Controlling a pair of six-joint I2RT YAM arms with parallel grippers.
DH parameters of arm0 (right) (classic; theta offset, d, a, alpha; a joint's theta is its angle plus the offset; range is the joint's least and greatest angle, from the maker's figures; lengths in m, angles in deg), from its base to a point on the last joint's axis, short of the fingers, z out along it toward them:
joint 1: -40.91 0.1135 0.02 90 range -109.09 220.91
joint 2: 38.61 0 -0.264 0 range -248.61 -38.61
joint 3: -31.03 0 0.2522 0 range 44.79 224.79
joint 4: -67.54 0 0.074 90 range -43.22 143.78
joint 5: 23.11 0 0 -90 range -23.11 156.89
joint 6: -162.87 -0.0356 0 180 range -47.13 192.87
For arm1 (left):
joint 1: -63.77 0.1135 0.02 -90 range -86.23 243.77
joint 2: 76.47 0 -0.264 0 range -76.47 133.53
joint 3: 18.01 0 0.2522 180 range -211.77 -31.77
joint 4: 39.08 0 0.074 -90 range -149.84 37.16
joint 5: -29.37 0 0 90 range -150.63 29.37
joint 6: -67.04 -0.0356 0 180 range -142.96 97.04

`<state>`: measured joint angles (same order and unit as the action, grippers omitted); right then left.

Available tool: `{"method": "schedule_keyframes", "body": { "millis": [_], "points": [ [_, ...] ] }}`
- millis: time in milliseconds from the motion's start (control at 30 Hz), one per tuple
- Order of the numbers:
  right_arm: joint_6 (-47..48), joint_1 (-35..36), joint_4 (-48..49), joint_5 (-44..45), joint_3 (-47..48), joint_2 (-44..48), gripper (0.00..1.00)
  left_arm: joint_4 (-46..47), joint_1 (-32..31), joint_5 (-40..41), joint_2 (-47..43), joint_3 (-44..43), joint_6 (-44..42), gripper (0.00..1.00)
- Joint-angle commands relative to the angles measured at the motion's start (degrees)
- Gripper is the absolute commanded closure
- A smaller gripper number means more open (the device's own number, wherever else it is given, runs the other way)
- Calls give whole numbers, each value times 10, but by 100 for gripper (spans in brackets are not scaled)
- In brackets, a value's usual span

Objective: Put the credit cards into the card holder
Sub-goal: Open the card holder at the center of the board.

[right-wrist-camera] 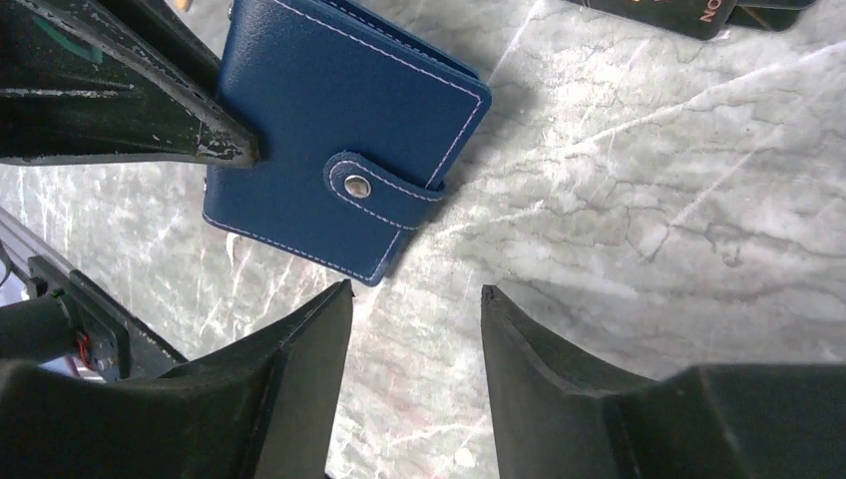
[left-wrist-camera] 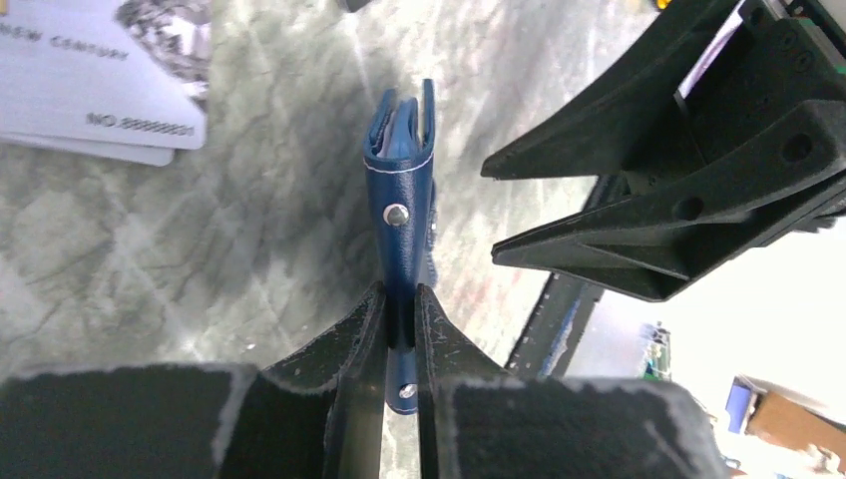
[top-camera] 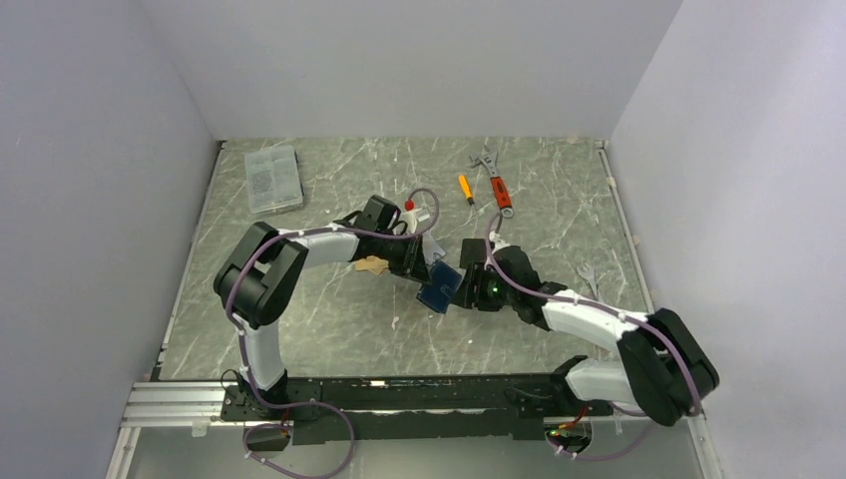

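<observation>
The dark blue card holder (top-camera: 436, 294) sits mid-table between the two arms, closed, with its snap tab fastened. My left gripper (left-wrist-camera: 400, 294) is shut on one edge of it, and the left wrist view shows the card holder (left-wrist-camera: 401, 190) edge-on and upright. My right gripper (right-wrist-camera: 417, 291) stands open just short of the card holder (right-wrist-camera: 329, 130), with only marble between its fingers. Silvery-white credit cards (left-wrist-camera: 95, 75) lie on the table to the left. An orange-gold card (top-camera: 371, 264) shows under the left arm. Black cards (right-wrist-camera: 698, 10) lie at the right wrist view's upper edge.
A clear grey compartment box (top-camera: 272, 178) stands at the back left. An orange-handled screwdriver (top-camera: 465, 188) and a red-handled wrench (top-camera: 496, 182) lie at the back centre. The two grippers are close together, with the left finger (right-wrist-camera: 120, 100) right beside the card holder.
</observation>
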<state>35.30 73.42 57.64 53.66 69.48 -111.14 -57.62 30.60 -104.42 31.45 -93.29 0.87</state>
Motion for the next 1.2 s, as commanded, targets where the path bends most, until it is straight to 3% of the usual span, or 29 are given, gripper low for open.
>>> {"method": "schedule_keyframes", "body": {
  "millis": [0,267,500,800,933,1167],
  "points": [
    [36,-15,-75,25,28,63,45,9,7,-96,-47,-34,8,100],
    [59,-129,-50,-117,37,182,39,42,14,-219,-124,-20,2,100],
    [-44,-134,152,-212,-22,255,37,43,18,-236,-153,-30,34,100],
    [-101,-134,268,-273,-60,285,37,87,29,-246,-184,-16,93,100],
    [-58,-134,175,-271,-39,302,37,113,42,-253,-200,-7,120,100],
    [0,-143,11,-170,5,354,37,164,62,-262,-230,12,167,100]
  ]
}}
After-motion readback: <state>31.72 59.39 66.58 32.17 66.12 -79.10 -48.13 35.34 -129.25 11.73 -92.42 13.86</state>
